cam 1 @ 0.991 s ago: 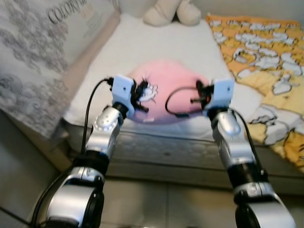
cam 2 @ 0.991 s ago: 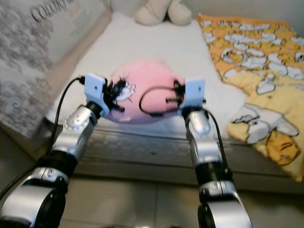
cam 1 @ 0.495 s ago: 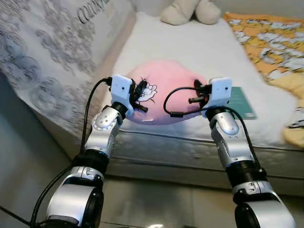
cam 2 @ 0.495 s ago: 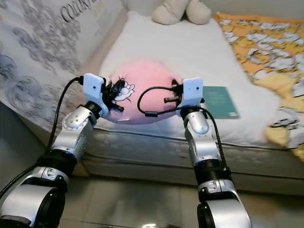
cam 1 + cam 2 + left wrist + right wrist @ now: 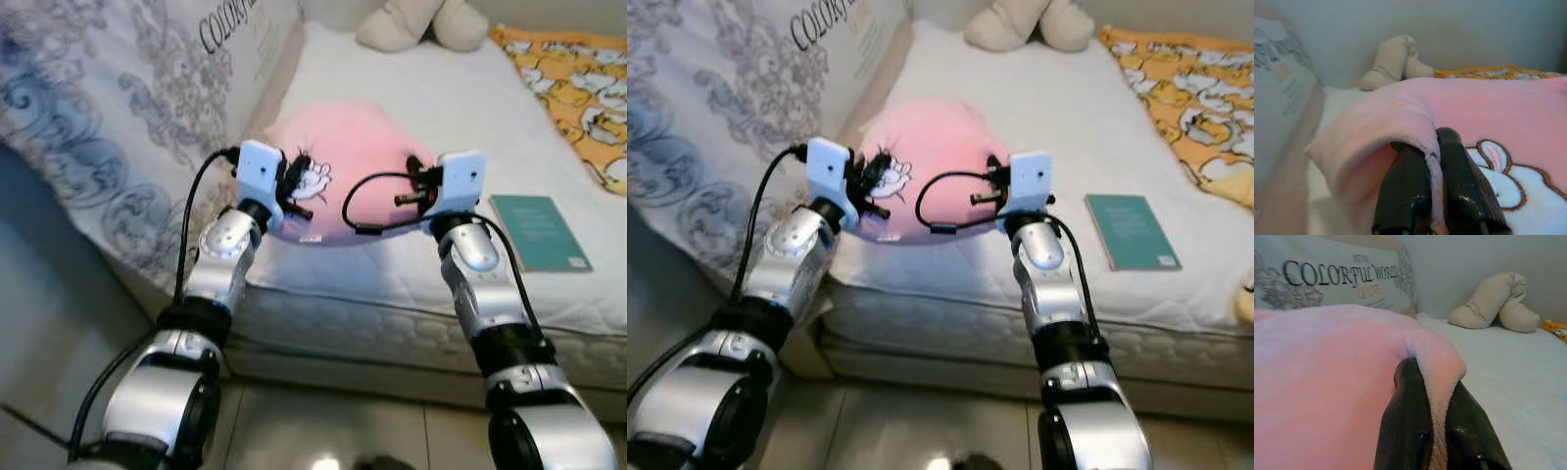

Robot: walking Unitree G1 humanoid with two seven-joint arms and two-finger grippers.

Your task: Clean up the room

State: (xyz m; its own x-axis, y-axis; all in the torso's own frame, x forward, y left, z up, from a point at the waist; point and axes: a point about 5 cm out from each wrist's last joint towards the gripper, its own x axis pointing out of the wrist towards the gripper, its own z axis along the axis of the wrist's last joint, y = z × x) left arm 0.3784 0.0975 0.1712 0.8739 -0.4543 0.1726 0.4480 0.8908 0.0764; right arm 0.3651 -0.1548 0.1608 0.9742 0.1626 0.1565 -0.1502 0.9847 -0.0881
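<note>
Pink fleece pillow, rabbit patch on the near face, is pinched at both ends: left gripper has its two black fingers clamped on a fold of the fleece, right gripper likewise on the opposite corner. Both arms reach forward over the mattress edge; the pillow sits at the near side of the bed, held between them, underside apparently just at the sheet.

Step in hand, by judgement: carrying or repositioning the pillow as part of tidying. Next move calls for both arms to travel together so the fleece doesn't tear free of either pinch, then set it down somewhere sensible, likely toward the head of the bed.

Right of the pillow, apart from it, a teal book lies flat. Further back: printed "Colorful World" cushion along the robot's left, orange patterned blanket at right, beige plush toy at the far end, cut off by the frame.

Whether the pillow is lifted clear is hard to tell. Book title unreadable.
</note>
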